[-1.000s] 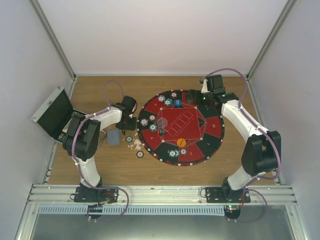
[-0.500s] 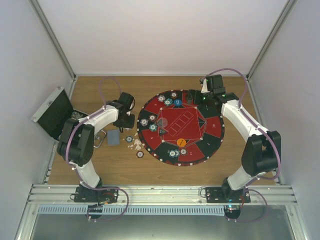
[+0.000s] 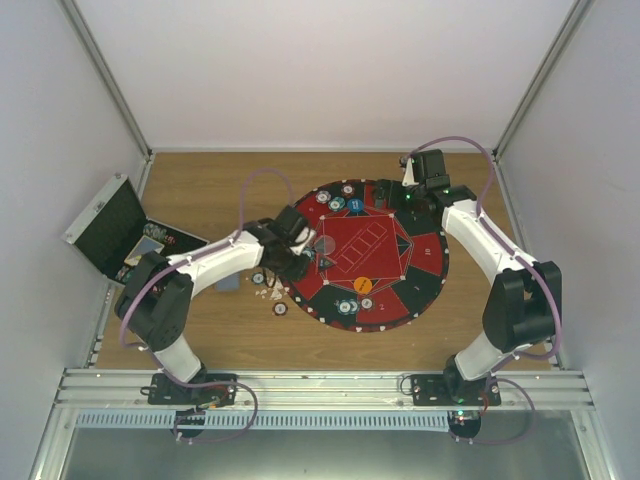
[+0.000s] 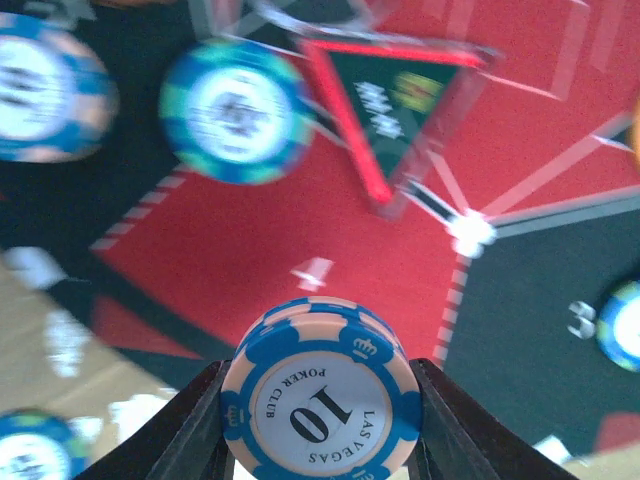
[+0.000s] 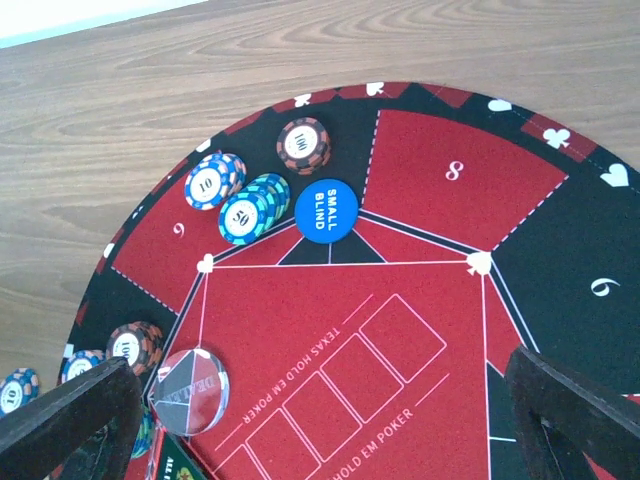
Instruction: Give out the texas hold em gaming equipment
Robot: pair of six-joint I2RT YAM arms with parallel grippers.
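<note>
The left gripper (image 4: 320, 385) is squeezed shut on a small stack of white-and-blue chips (image 4: 320, 405) with a 10 on top. The stack lies flat between the two fingers. It is over a red part at the left side of the big round mat (image 3: 430, 275). I cannot tell if it touches the mat.

Just past the held chips, further onto the mat, lie one teal chip (image 4: 238, 110) and one clear triangle marker (image 4: 400, 100) with a red rim. One pale blue-edged chip (image 4: 40, 85) lies beside the teal one.

The right gripper (image 5: 325, 410) is wide open and holds nothing. It hangs over the far side of the mat. At the mat's far edge sit three little piles: a dark red pile (image 5: 303, 145), a white-and-blue pile (image 5: 213, 181) and a teal pile (image 5: 252, 208). One blue disc (image 5: 327, 210) that says SMALL BLIND touches the teal pile. One clear round dealer button (image 5: 188, 390) lies near the mat's middle, with a second dark red pile (image 5: 135, 345) just beside it.

One orange disc (image 3: 362, 285) lies on the near half of the mat. Two near-edge chips (image 3: 347, 306) sit side by side at the mat's near rim.

On the wood just left of the mat lie two loose chips (image 3: 258, 277). The grey-blue cards (image 3: 228, 284) lie there too, partly hidden under the left arm. One open black case (image 3: 110, 225) stands well to the left of the mat.
</note>
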